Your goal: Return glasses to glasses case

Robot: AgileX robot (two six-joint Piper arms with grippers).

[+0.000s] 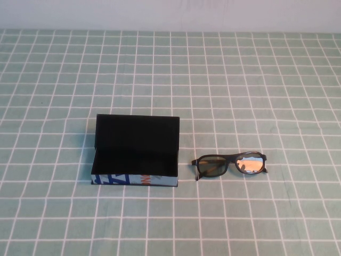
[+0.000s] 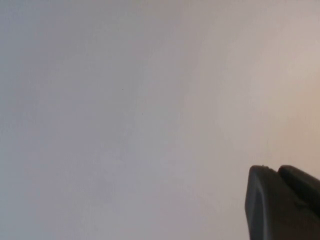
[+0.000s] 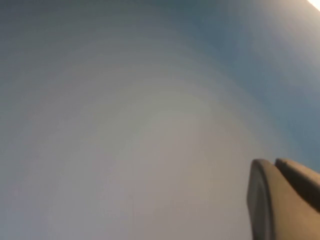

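Note:
The glasses case point(image 1: 135, 151) stands open left of centre on the checked cloth, its lid upright at the back, its black inside empty and its light blue printed front facing me. The black glasses point(image 1: 230, 164) lie folded just right of the case, apart from it, lenses reflecting orange. Neither arm shows in the high view. My left gripper point(image 2: 275, 169) shows only in the left wrist view, fingers pressed together, facing a blank pale surface. My right gripper point(image 3: 274, 161) shows only in the right wrist view, likewise shut and empty.
A green cloth with a white grid point(image 1: 240, 85) covers the whole table. A pale wall runs along the far edge point(image 1: 170, 13). Nothing else stands on the cloth.

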